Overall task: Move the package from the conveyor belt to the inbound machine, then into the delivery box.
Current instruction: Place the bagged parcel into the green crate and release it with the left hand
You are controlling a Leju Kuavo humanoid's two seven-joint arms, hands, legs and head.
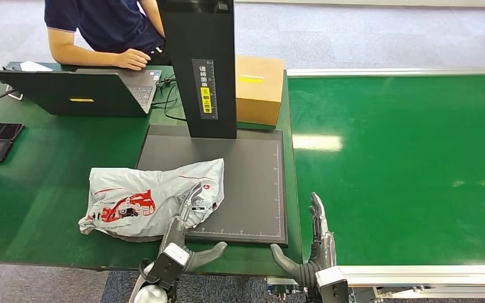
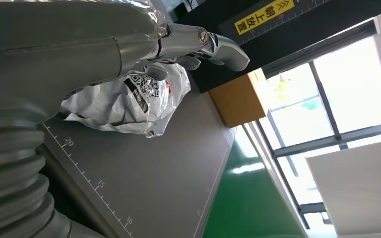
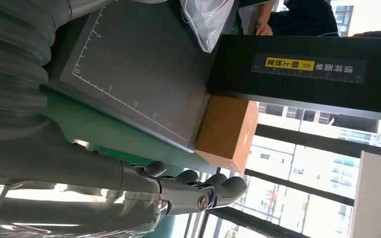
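Your left hand (image 1: 186,218) hovers fingers-spread over the package (image 1: 145,199), gripping nothing; your right hand (image 1: 312,243) hangs empty, fingers apart, at the conveyor belt (image 1: 404,170) edge. The package is a crumpled white plastic mailer, red-and-black print, QR label, lying half on the dark inbound machine platform (image 1: 246,183), half on the green table (image 1: 38,189).

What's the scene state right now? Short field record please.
package: white plastic bag, half on the dark scanner pad, half on the green table
left hand: fingers hovering over the package's near edge
right hand: open, holding nothing, at the conveyor belt's near edge
belt: bare
behind pad: cardboard box
person: seated at laptop
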